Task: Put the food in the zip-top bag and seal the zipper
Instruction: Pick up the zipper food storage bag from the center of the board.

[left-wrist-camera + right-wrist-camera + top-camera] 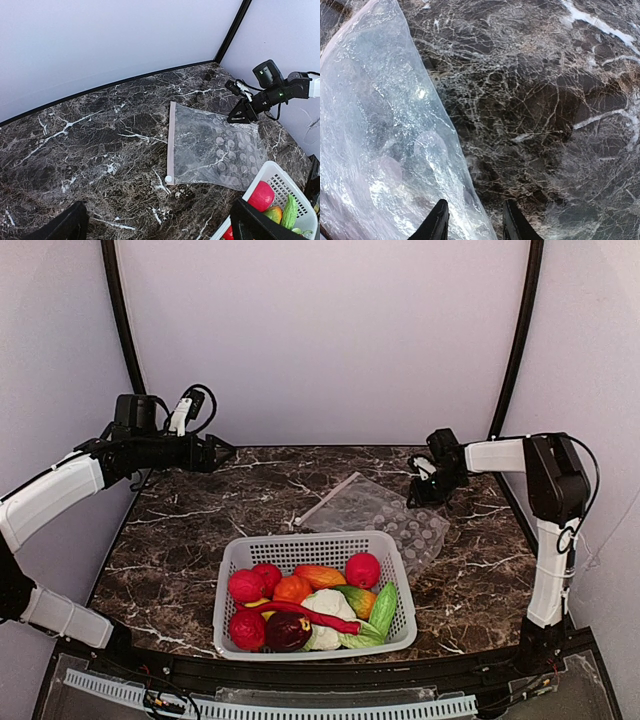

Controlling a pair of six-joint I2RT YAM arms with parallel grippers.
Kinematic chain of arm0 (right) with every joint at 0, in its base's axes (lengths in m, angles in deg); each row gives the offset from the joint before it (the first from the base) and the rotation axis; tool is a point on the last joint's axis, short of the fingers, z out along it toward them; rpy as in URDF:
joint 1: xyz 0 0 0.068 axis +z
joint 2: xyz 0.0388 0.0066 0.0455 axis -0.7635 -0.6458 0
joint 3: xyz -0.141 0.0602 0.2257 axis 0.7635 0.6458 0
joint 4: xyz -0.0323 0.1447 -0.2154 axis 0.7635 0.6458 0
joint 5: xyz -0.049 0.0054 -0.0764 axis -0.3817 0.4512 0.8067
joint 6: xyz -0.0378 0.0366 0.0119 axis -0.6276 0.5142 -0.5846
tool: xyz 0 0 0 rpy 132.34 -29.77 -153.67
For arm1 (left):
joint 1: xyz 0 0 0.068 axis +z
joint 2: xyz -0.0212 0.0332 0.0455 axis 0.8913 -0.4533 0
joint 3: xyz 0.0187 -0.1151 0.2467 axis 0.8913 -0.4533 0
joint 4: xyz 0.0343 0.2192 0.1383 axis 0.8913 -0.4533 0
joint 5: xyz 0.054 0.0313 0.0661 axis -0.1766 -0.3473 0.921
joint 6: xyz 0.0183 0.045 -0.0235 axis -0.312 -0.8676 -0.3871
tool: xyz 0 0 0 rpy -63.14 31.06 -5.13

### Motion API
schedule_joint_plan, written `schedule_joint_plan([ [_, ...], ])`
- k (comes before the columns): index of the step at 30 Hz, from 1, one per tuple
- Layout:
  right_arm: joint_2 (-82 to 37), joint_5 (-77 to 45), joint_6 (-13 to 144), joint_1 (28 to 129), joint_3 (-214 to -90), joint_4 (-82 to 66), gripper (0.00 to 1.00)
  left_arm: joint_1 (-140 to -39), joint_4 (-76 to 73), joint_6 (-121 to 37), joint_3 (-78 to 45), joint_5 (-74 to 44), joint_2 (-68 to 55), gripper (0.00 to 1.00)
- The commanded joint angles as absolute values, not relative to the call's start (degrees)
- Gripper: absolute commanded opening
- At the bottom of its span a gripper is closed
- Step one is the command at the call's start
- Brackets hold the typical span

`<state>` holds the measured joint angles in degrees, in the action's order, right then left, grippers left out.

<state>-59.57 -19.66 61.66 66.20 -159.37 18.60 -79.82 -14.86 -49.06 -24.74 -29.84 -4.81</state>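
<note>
The bag (pixel 385 515) lies flat and empty on the table (pixel 170 540), just behind the basket (pixel 232 560). Its zipper (pixel 171 140) runs along the edge turned toward the left arm; I cannot tell whether that strip is shut. All the food (pixel 300 605) sits piled in the basket. Nothing is packed, so I judge the task barely begun, with opening, loading and sealing all left to do. The right claw (pixel 475 210) is down at the bag's far right corner. Its jaws stand a narrow gap apart with the film's edge between them, not yet pinched as far as shows. The left claw (pixel 160 225) hangs wide open and empty, well apart from the bag.
</note>
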Motion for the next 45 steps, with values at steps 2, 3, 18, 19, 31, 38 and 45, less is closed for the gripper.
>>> schedule_joint_plan([
  [2,-61.1,-20.7,61.1,66.2,-160.4,18.7,0.32,-80.0,-14.3,-48.7,-25.6,-30.9,-4.8,1.00],
  [3,-61.0,-20.7,61.1,66.2,-160.4,18.8,0.29,-80.0,-14.3,-48.7,-25.6,-30.9,-4.8,1.00],
  [18,-56.5,-20.0,59.9,67.3,-160.2,18.1,0.00,-80.3,-14.4,-48.8,-25.5,-31.3,-4.3,1.00],
  [19,-55.3,-18.3,59.6,68.0,-160.6,18.4,0.00,-80.4,-14.2,-48.7,-25.6,-32.1,-4.3,1.00],
  [31,-38.1,-5.7,53.9,80.8,-166.2,18.1,0.00,-80.6,-7.1,-46.5,-28.4,-42.6,-1.4,1.00],
  [38,-30.9,-6.8,51.8,87.8,-169.7,16.3,0.00,-80.9,-3.8,-46.4,-29.8,-48.4,0.5,1.00],
  [45,-24.4,-18.1,56.6,88.7,-171.4,14.1,0.00,-81.0,-1.0,-45.5,-30.5,-50.7,1.1,1.00],
])
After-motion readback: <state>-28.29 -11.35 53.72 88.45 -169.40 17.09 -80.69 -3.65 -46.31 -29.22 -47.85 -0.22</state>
